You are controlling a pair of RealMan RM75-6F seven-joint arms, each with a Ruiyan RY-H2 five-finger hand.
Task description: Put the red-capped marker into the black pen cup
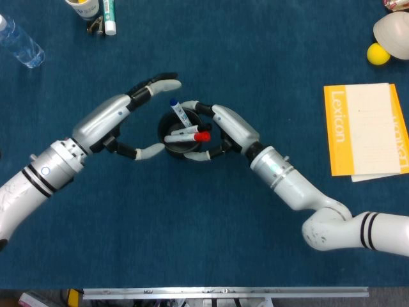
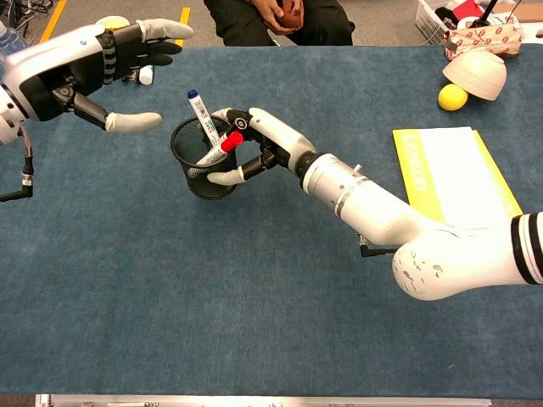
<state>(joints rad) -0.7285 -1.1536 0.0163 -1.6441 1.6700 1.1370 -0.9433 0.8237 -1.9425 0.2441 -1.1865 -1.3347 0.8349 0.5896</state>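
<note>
Red-capped marker [image 1: 187, 136] inside the black pen cup [image 2: 198, 166], leaning with cap up against the rim on the right robot hand's side, cap end poking above the rim. Beside it in the same cup, a blue-capped marker [image 2: 202, 118], tilted, cap well above the rim. Cup upright on the blue table [image 2: 254, 305].

Right robot hand [image 2: 254, 148] wrapped around the cup from the right, fingers curled along its wall, holding it.

Left robot hand [image 1: 131, 121] just left of the cup, apart from it, fingers spread wide, holding nothing; thumb tip near the cup's lower left, other fingers extended above and past the rim.

Far right on the table: yellow Lexicon book [image 1: 364, 130], yellow ball [image 1: 378, 54], overturned pale bowl [image 1: 394, 34]. Top left: clear plastic bottle [image 1: 19, 43], a cup and a green-and-white marker [image 1: 108, 15]. Seated person [image 2: 280, 17] beyond the far table edge in the chest view.
</note>
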